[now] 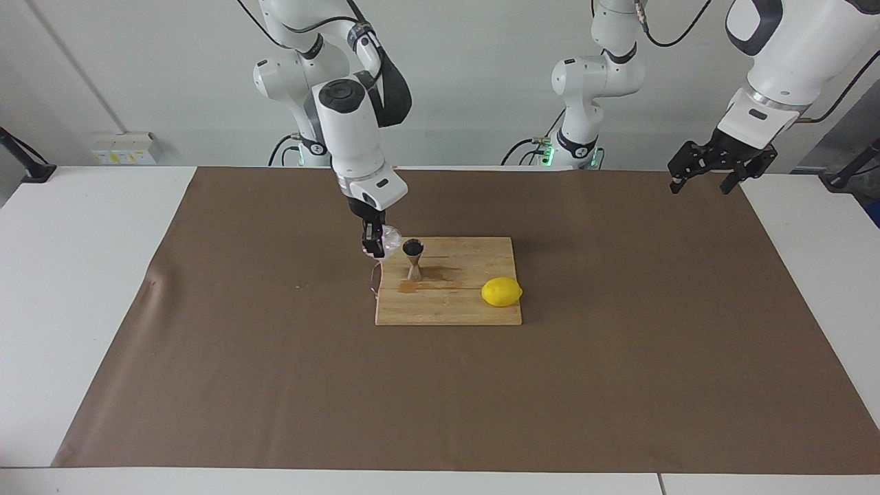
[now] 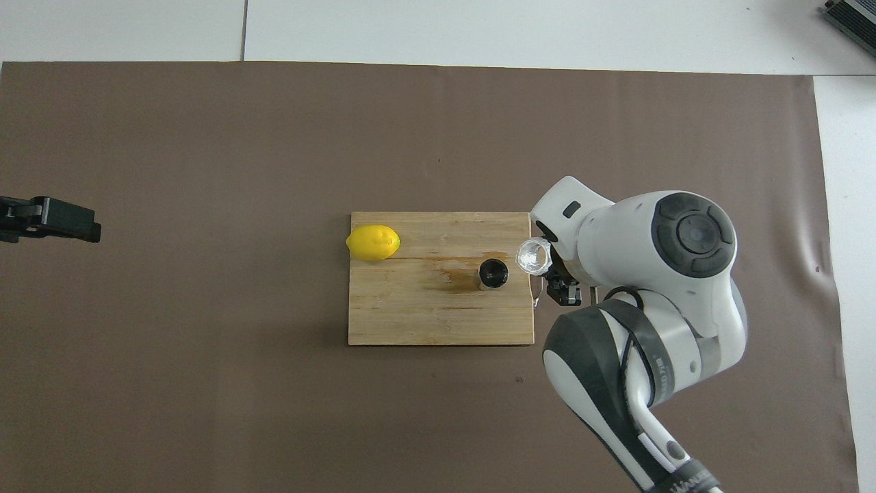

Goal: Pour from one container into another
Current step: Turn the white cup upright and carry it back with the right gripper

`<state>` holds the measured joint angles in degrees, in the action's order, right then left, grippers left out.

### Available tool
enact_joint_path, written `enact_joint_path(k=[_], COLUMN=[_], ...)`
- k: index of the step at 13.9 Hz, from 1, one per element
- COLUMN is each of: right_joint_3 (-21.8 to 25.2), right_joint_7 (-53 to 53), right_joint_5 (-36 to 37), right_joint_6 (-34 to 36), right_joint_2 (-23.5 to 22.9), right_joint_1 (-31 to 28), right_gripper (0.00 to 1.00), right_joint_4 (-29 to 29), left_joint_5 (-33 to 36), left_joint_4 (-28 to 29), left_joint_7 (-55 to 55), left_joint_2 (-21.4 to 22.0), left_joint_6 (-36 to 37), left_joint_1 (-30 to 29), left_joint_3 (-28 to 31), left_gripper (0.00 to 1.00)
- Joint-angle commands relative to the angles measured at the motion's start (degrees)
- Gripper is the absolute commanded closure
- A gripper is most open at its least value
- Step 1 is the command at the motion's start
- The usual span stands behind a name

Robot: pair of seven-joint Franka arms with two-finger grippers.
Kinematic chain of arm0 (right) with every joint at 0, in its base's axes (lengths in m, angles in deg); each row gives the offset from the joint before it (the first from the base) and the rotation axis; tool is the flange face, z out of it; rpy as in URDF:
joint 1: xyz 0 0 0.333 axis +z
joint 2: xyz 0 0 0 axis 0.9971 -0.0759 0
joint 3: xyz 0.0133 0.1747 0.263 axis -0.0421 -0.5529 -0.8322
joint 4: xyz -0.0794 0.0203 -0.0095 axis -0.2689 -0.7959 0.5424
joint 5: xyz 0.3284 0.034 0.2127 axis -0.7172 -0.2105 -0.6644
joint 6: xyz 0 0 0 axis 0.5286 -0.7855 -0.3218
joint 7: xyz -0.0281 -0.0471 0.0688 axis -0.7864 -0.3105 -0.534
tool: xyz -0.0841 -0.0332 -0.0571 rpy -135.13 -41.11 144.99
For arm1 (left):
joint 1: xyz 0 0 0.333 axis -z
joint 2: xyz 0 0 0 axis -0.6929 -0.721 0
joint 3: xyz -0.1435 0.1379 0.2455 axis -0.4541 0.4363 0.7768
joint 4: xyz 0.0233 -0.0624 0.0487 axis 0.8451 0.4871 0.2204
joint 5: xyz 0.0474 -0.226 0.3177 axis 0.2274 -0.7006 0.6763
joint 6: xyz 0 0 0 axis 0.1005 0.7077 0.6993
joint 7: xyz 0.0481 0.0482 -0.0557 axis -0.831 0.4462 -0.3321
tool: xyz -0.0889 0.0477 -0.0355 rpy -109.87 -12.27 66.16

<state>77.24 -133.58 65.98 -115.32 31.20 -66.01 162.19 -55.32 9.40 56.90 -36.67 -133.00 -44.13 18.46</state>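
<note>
brown paper covered most of the white tabletop [image 1: 82, 289], and a wooden cutting board [image 1: 454, 302] lay at its middle, stained with a wet-looking patch by the jigger's foot.

from where i stood across from the robots, the lemon [image 1: 501, 291] came first, resting on the board toward the left arm's end. a little nearer to the robots stood the steel jigger [image 1: 413, 259], upright on the board near its edge at the right arm's end, its mouth open upward. it looked light and top-heavy on that narrow waist, so i judged a knock from the glass would tip it easily.

just beside the jigger's rim, raised off the board, hung the glass cup [image 1: 390, 243], clamped in the right end effector [image 1: 375, 246] and tilted toward the jigger. it struck me as small, hard, slick and breakable; a hold across its faceted wall seemed the sensible grip, firm but not crushing. whether any liquid was running i could not tell.

the right arm came down steeply from its base, wrist bent over the board's edge, its fingers pointing downward.

the left end effector [image 1: 720, 167] waited well apart over the paper's edge at its own end, fingers spread and holding nothing.
</note>
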Motion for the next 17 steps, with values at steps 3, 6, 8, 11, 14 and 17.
enact_joint_path(k=[3,6,8,11,14,17], right_joint_3=[-0.6,-0.5,-0.5,-0.5,-0.5,-0.5], right_joint_7=[-15.9,-26.8,-31.4,-34.7,-37.8,-41.7], right_joint_5=[-14.2,-24.5,-27.8,-31.3,-31.7,-31.7], right_joint_6=[-2.9,-2.9,-3.3,-3.3,-3.3,-3.5], right_joint_2=[-1.8,-4.2,-4.5,-4.6,-5.4,-6.8], right_joint_1=[-9.2,-15.1,-17.5,-21.3,-24.5,-27.3], right_gripper=[1.00,1.00,1.00,1.00,1.00,1.00], right_joint_4=[3.5,5.1,6.8,9.9,11.8,12.1], left_joint_5=[-0.1,-0.1,-0.1,-0.1,-0.1,-0.1], left_joint_4=[1.4,1.4,1.4,1.4,1.4,1.4], left_joint_7=[-0.4,-0.4,-0.4,-0.4,-0.4,-0.4], left_joint_2=[1.5,1.5,1.5,1.5,1.5,1.5], left_joint_6=[0.4,0.4,0.4,0.4,0.4,0.4], left_joint_1=[-0.3,-0.3,-0.3,-0.3,-0.3,-0.3], left_joint_3=[-0.2,-0.2,-0.2,-0.2,-0.2,-0.2], left_gripper=[0.00,0.00,0.00,0.00,0.00,0.00])
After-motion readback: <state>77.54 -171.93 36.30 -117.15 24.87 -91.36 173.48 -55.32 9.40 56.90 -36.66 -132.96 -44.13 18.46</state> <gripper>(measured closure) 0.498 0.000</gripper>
